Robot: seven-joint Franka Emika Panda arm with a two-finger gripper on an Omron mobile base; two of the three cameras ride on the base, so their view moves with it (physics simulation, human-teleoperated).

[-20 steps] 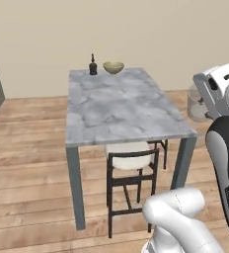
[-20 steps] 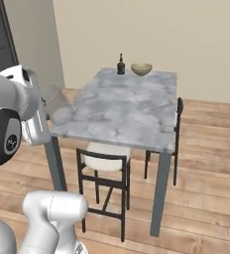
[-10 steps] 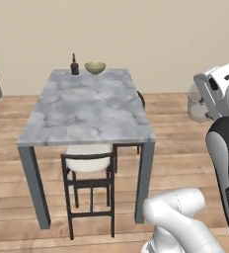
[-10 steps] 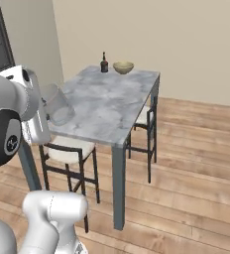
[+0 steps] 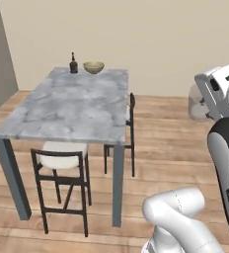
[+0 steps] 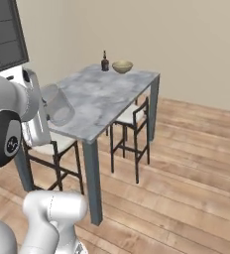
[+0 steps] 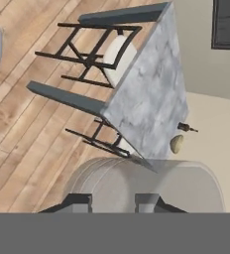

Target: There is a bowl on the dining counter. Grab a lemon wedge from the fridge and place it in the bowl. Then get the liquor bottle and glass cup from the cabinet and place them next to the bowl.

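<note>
Marble table (image 5: pixel 72 106), left base view: bottle (image 5: pixel 73 64) and bowl (image 5: pixel 94 67) stand side by side at its far end.
Right base view: clear cup (image 6: pixel 59 105) rides at the arm, off the table.
Hand view: gripper (image 7: pixel 114 201) clamps the cup.

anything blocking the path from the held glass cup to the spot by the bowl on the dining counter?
Nothing visible. The gripper holds the glass cup off the near end of the dining counter. The marble between there and the bowl at the far end is bare; the liquor bottle stands beside the bowl. The two chairs sit below the top.
</note>
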